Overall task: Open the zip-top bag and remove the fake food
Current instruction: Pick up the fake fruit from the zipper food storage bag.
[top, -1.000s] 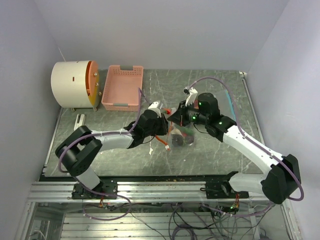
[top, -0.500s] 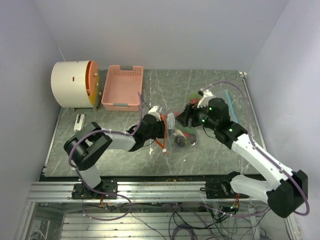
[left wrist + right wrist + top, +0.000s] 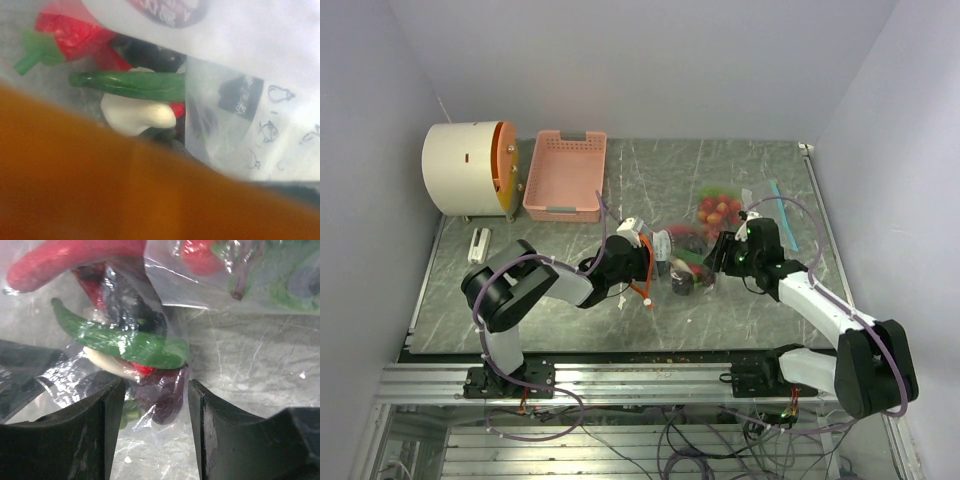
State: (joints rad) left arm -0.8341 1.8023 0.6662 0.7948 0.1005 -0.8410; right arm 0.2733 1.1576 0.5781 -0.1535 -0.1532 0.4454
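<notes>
Fake food (image 3: 680, 275): small plastic toy vegetables, namely a long green pepper (image 3: 125, 342), red chilli (image 3: 65, 260), dark purple piece (image 3: 160, 397) and cream-white piece (image 3: 135, 115). All are packed inside a clear zip-top bag (image 3: 65, 385). The bag lies flat on the grey marbled worktop (image 3: 570, 300), mid-worktop, between the two arms' ends.

Handling, judged: the pieces look hard, light and smooth, likely to roll or slide once free. The film is thin, limp, slippery and crinkled, and gives nothing to pull against unless drawn taut from two sides. Best hold: the two lips of the mouth, one per arm, pinching film only and not over a toy. The zip line is not made out in any view.

Left fingers (image 3: 657, 262): at the bag's left end, by its white printed panel (image 3: 280, 60). An orange blur (image 3: 125, 200) fills the near part of the wrist view, so I cannot tell their opening or hold.

Right fingers (image 3: 100, 435): black, standing apart, astride the bag's right end with the purple piece between them. Not seen clamped.

Red and orange pieces (image 3: 718, 210) lie just far-right, also under film. Same bag or not, cannot tell.
</notes>
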